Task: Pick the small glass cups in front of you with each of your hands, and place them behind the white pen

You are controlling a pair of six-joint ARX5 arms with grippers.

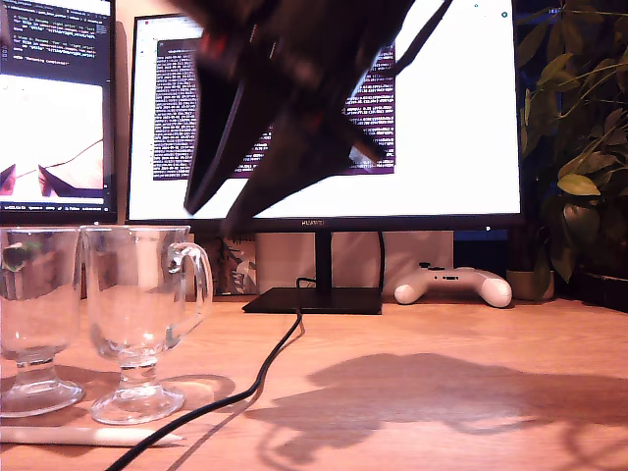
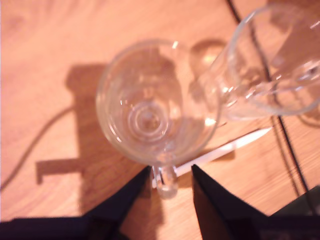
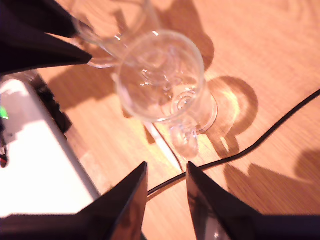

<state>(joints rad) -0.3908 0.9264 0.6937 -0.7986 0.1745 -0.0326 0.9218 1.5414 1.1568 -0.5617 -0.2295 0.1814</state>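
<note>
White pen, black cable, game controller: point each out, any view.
white pen (image 1: 88, 435), exterior view, mid-shaft.
black cable (image 1: 257, 382), exterior view, stretch crossing the desk.
game controller (image 1: 453, 286), exterior view, centre of its body.

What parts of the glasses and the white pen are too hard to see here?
- Far glass cup: cut off by the exterior view's left edge; no handle shows.
- White pen: its left end runs off that edge.
- Pen in the first wrist view: mostly hidden under the nearer cup.
- Blurred arm overhead: unclear which one.
</note>
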